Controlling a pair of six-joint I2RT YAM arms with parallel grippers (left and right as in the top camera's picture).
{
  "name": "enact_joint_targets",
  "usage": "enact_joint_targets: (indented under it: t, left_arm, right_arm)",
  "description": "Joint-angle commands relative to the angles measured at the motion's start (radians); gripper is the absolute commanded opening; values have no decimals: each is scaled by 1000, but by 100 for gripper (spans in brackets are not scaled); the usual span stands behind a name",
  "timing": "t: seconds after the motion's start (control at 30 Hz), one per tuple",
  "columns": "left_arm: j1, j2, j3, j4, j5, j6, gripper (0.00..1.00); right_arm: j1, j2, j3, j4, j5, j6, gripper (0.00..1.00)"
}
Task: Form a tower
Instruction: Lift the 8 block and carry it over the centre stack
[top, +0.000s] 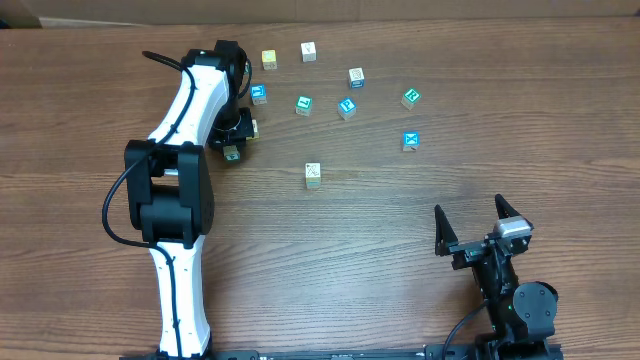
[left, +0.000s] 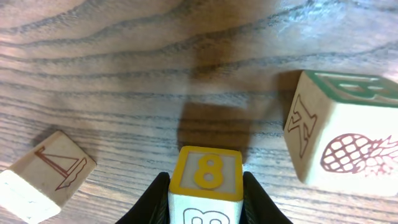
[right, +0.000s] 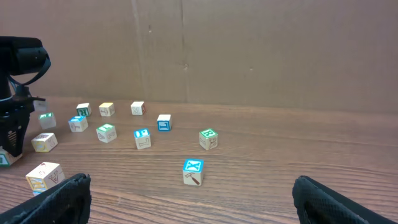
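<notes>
Yellow-framed 8 cube (left: 205, 171) in pinch of left tool (left: 205, 194); right tool (top: 469, 207) wide apart.

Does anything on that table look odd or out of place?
Nothing looks damaged or spilled. The wooden cubes lie scattered loose across the table, turned at different angles. The left gripper pinches a yellow-faced 8 cube.

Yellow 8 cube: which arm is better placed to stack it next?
Left. The left gripper is shut on the yellow 8 cube, while the right gripper stands open and empty, far from the other cubes.
</notes>
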Motion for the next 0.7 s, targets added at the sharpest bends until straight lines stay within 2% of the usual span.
enact_joint_targets:
  t: [0.0,0.37,0.67]
  left_arm:
    - [6,-101,23,-3,10,-16,18]
    - [-43,-411,23,-23,117,-107,18]
    - [-218,-401,21,-37,80,-148,17]
  right_arm:
    - [6,-9,-10,3,6,-1,100]
    - [6,-9,-10,3,6,-1,100]
    - [6,-9,-10,3,6,-1,100]
